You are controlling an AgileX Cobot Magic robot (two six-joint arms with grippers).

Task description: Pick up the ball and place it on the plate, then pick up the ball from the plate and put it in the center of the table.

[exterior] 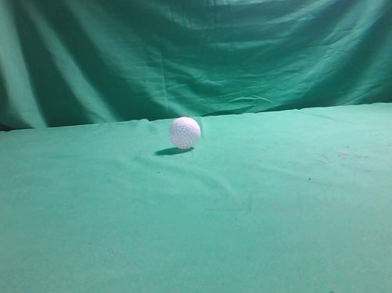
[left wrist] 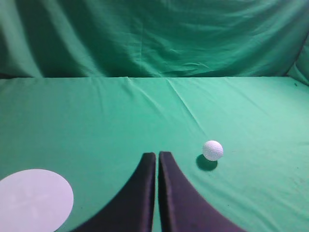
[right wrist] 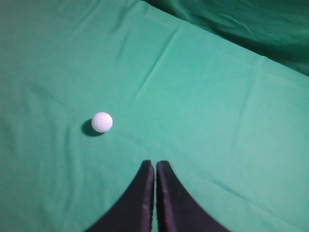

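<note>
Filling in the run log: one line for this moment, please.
ball: on table, free | plate: empty | left gripper: shut | right gripper: shut

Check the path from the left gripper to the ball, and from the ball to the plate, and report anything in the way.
Nothing visible blocks either path. The left gripper, shut, has only bare table between it and the ball ahead to its right. From the ball to the plate, at lower left, only the gripper's own fingers intervene.
</note>
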